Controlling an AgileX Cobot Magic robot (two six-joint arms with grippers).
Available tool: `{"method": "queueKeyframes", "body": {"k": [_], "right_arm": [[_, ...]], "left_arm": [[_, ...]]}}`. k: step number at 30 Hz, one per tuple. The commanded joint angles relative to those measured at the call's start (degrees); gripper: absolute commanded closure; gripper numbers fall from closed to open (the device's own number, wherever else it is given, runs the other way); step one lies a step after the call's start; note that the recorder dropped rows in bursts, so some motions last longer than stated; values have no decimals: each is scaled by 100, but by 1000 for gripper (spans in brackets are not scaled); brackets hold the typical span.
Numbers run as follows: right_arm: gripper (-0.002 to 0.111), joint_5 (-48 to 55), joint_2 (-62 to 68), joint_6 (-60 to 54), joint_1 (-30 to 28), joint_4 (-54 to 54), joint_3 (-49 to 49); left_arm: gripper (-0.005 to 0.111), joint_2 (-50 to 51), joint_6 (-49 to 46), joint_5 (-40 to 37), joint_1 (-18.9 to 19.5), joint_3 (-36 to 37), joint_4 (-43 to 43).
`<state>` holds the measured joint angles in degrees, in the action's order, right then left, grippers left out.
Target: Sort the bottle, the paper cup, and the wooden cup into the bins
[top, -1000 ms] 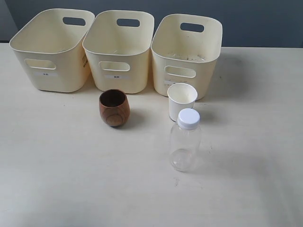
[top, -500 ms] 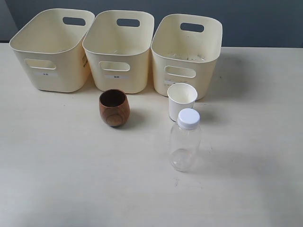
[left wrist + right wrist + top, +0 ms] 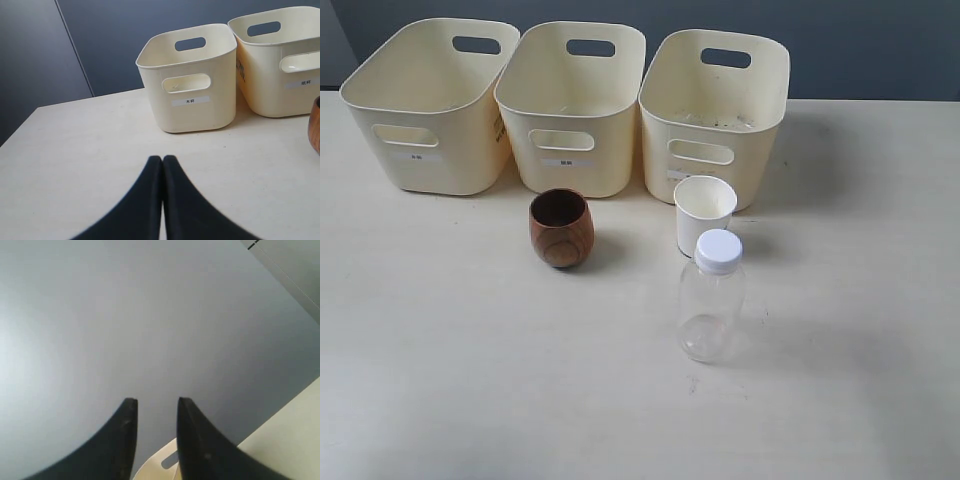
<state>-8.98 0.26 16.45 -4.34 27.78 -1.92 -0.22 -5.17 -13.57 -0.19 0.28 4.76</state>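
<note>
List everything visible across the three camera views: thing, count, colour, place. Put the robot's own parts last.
bins: three, cream, in a row at the far side of the table, all empty as far as can be seen.
wooden cup: one, reddish-brown, upright in front of the middle bin.
paper cup: one, white, upright in front of the right-hand bin.
bottle: one, clear with white cap, upright just in front of the paper cup.
table: one, pale beige, under everything.
wall: dark grey-blue, behind the bins.
left gripper: black fingers closed together, holding nothing.
right gripper: black fingers apart, pointing at the wall.
</note>
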Motion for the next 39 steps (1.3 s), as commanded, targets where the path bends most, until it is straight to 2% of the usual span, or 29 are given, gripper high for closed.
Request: {"method": "queueKeyframes", "body": {"k": [1, 5, 9, 11, 13, 19, 22, 24, 27, 28, 31, 33, 37, 39], "right_arm": [[80, 299, -26, 10, -22, -18, -30], [80, 227, -26, -17, -22, -118, -30], [82, -393, -26, 82, -22, -152, -48], [95, -485, -26, 382, -22, -247, -223], [109, -429, -26, 483, -22, -816, -534], [108, 681, 553, 562, -22, -3011, -2309], [108, 1599, 1267, 383, -11, -3546, -3314], [108, 2257, 1771, -319, 112, -3238, -3819], [108, 3524, 2657, -3070, 564, -1341, -4646], [108, 4210, 3061, -3977, 755, -320, -4955], [108, 5467, 3922, -5424, 1088, 1120, -5434], [108, 5525, 4287, -5593, 1210, 1342, -5447], [108, 5378, 4807, -5530, 1402, 610, -5237], [108, 5344, 5022, -5529, 1604, 610, -5115]], "left_arm": [[107, 22, 5, 26, -4, -28, -13], [107, 22, 5, 26, -4, -28, -13], [107, 22, 5, 26, -4, -28, -13], [107, 22, 5, 26, -4, -28, -13], [107, 22, 5, 26, -4, -28, -13], [107, 22, 5, 26, -4, -28, -13], [107, 22, 5, 26, -4, -28, -13], [107, 22, 5, 26, -4, -28, -13], [107, 22, 5, 26, -4, -28, -13], [107, 22, 5, 26, -4, -28, -13], [107, 22, 5, 26, -4, -28, -13], [107, 22, 5, 26, -4, -28, -13], [107, 22, 5, 26, -4, -28, -13], [107, 22, 5, 26, -4, -28, -13]]}}
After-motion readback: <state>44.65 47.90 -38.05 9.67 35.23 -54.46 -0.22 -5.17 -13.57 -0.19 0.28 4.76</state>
